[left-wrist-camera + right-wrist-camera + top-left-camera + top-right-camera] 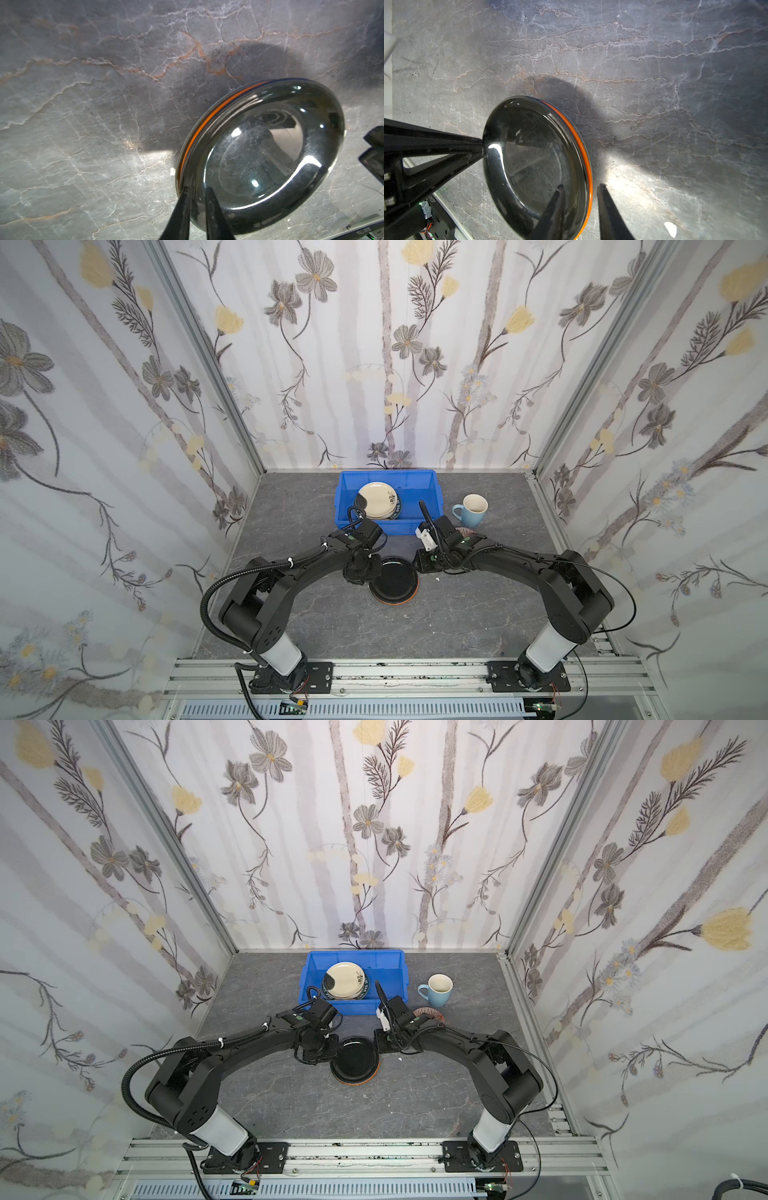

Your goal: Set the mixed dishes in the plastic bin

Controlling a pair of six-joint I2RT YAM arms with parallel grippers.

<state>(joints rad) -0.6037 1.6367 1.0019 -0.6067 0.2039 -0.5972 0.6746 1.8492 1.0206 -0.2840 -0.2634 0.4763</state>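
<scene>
L gripper [197,190] is pinching the glass plate [259,158] by its rim. R gripper [579,186] is straddling the opp. rim, jaws apart, not clamping. Plate's sitting atop an orange-rimmed plate [588,166], just in front of the bin [345,506].

A blue plastic bin [392,965] stands at the back of the grey counter [291,1102]. In its left half a cream plate [343,977] with a black sprig lies on a teal plate [366,988] whose edge shows at the right. Right of the bin, apart from it, a pale blue mug [436,990] stands upright, handle leftward. Just before it a small patterned bowl [430,1013] peeks from behind the right arm [465,1048]. Nearer, a dark glass plate [355,1058] sits on an orange-rimmed plate [353,1083]. The left gripper [330,1052] meets its left edge, the right gripper [377,1048] its upper right edge; their fingers cannot be made out.
</scene>
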